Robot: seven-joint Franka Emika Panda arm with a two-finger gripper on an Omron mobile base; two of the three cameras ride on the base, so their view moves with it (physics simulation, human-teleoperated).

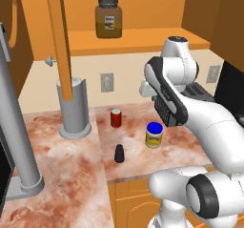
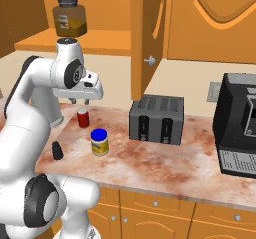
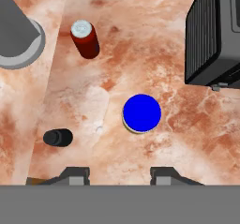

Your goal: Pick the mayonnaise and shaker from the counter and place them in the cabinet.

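nothing of the task is done yet, judging by how things lie. going left to right in the hand view: the shaker (image 3: 58, 137) lies low at the left on the bench (image 3: 154, 40), the red can (image 3: 85, 39) stands further up, then the mayo (image 3: 142, 113) sits near the middle with its blue lid facing the camera, and the toaster (image 3: 214, 35) fills the right edge. both task things stand on the bench, well apart from each other and untouched

the hand (image 3: 119, 175) hangs high above the bench, roughly over the mayo and a little short of it, holding nothing. its tips are open, with a wide gap between them

in the left base view the cabinet (image 1: 138, 40) stands open above, its shelf bearing only an amber jar (image 1: 108, 17), with bare shelf beside it. the door (image 1: 59, 36) hangs open at the left

left to do, as i judge it: come down on the mayo, lift it to the shelf, then the same for the shaker
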